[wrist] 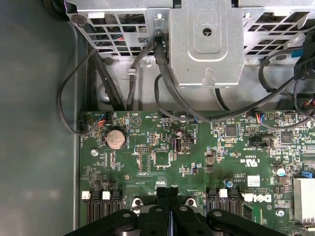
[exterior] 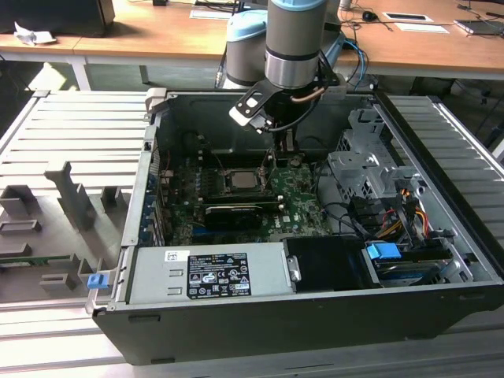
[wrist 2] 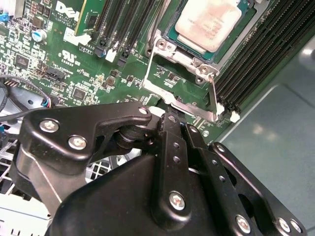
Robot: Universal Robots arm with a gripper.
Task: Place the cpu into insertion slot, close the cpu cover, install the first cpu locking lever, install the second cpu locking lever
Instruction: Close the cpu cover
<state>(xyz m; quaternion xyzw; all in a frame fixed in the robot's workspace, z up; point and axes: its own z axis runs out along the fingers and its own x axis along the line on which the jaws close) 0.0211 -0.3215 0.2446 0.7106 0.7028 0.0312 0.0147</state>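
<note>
Nearest, gripper [wrist 2: 170, 117], jaws pressed together, tips at the free edge of the tilted-up cpu cover [wrist 2: 189, 107]. Hemmed by computer case [exterior: 260, 339] walls, open above. Mid-motherboard [wrist: 147, 147], insertion slot [wrist 2: 173, 40] holding cpu [wrist 2: 209, 22]: flat, pale silver square.

wooden desks [exterior: 157, 35] behind a ribbed grey worktable [exterior: 79, 134].

In the second wrist view the cpu [wrist 2: 209, 22] is cut off by the picture's edge. The gripper [wrist 2: 167, 118] and its black linkage hide one side of the raised cpu cover [wrist 2: 193, 109], so whether they touch cannot be told. In the exterior view the cover is too small to make out.
</note>
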